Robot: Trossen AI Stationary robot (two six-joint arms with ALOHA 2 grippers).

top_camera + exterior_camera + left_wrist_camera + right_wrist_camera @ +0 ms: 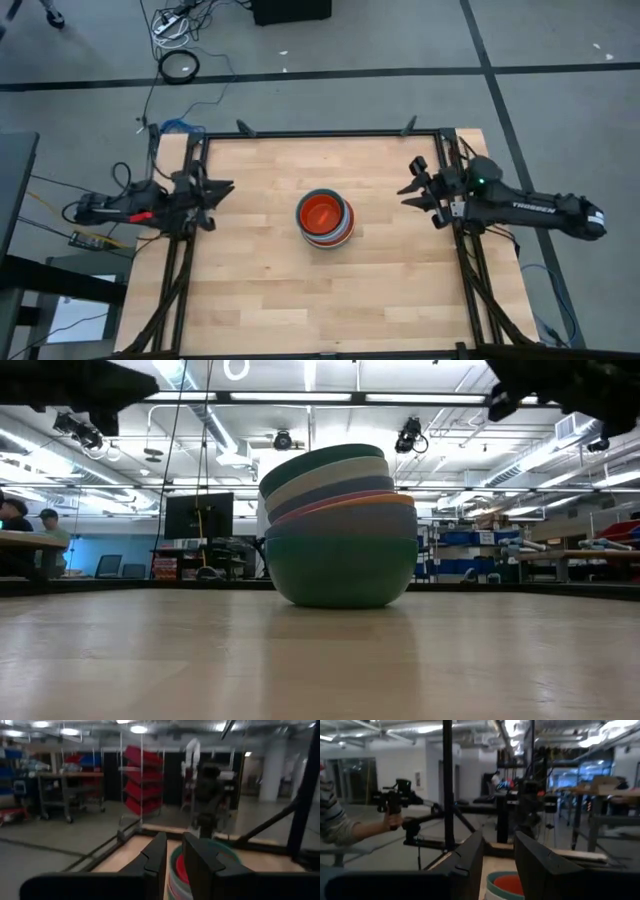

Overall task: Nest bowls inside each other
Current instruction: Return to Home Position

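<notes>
Our left gripper (218,197) hangs empty with its fingers parted, well to the left of the bowl stack (325,218). Our right gripper (408,185), also parted and empty, is well to its right. The stack stands alone mid-table (260,290), orange-red bowl innermost. We judge the nesting done; only parking the arms is left.

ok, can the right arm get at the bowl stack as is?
Probably yes: right gripper, open, sits at the table's right edge facing the bowl stack; only bare wood lies between.
</notes>
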